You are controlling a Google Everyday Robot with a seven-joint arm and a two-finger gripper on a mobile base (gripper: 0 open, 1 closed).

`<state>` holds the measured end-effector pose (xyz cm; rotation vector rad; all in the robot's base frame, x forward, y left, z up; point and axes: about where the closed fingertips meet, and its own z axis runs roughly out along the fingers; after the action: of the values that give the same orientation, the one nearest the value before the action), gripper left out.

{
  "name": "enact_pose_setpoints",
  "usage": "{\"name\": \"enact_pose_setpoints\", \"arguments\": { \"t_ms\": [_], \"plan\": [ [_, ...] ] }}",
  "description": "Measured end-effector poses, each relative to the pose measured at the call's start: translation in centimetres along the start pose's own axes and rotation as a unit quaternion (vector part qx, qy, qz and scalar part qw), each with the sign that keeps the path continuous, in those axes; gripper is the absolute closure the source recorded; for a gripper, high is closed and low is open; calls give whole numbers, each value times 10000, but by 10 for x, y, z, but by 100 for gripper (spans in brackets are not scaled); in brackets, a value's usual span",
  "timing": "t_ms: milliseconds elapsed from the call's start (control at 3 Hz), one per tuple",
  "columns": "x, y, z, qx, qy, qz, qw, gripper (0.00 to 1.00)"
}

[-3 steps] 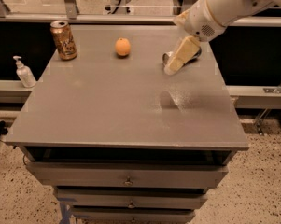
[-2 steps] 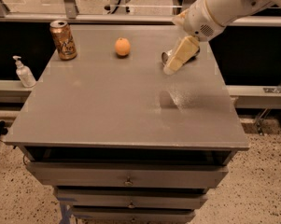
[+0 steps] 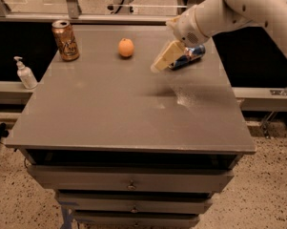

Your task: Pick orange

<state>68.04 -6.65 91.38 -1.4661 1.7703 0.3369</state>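
Note:
The orange (image 3: 126, 47) is a small round fruit resting on the far part of the grey tabletop (image 3: 109, 109), right of centre-left. My gripper (image 3: 158, 66) hangs on the white arm that comes in from the upper right. It is tilted down and to the left, well above the table, a short way right of the orange and slightly nearer the camera. It holds nothing that I can see and is apart from the orange.
An orange-brown drink can (image 3: 66, 40) stands upright at the far left corner. A blue can (image 3: 188, 57) lies on its side right behind the gripper. A white pump bottle (image 3: 25, 73) stands on a ledge left of the table. Drawers sit below the tabletop.
The gripper has moved left, toward the orange, uncovering the blue can behind it. The orange and the drink can have not moved.

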Motion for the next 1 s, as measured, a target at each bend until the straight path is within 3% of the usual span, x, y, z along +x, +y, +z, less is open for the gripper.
{"name": "enact_pose_setpoints", "arguments": {
  "t_ms": [333, 1000],
  "plan": [
    [-9, -31, 43, 157, -314, 173, 9992, 0],
    [-25, -68, 111, 199, -494, 557, 9970, 0]
  ]
}}
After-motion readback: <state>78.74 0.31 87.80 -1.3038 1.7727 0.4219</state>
